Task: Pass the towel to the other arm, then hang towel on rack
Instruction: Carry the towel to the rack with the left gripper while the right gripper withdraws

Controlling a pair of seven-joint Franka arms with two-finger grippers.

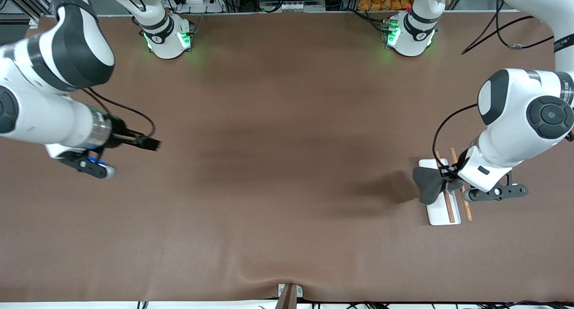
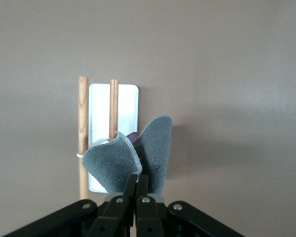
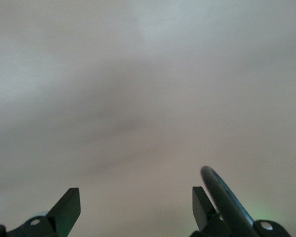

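Observation:
The dark grey towel (image 1: 429,184) (image 2: 133,160) hangs bunched and folded from my left gripper (image 1: 448,180) (image 2: 136,183), which is shut on its edge. It hangs over the rack (image 1: 441,212) at the left arm's end of the table. The rack has a white base (image 2: 124,101) and two brown rods (image 2: 83,113). The cloth overlaps the rod (image 2: 113,103) above the base; whether it touches I cannot tell. My right gripper (image 1: 150,144) (image 3: 134,202) is moving, open, over bare table at the right arm's end, with nothing between its fingers.
Both arm bases (image 1: 168,37) stand along the edge of the brown table farthest from the front camera, with cables (image 1: 506,35) near the left arm's base. A small bracket (image 1: 289,294) sits at the table's edge nearest the front camera.

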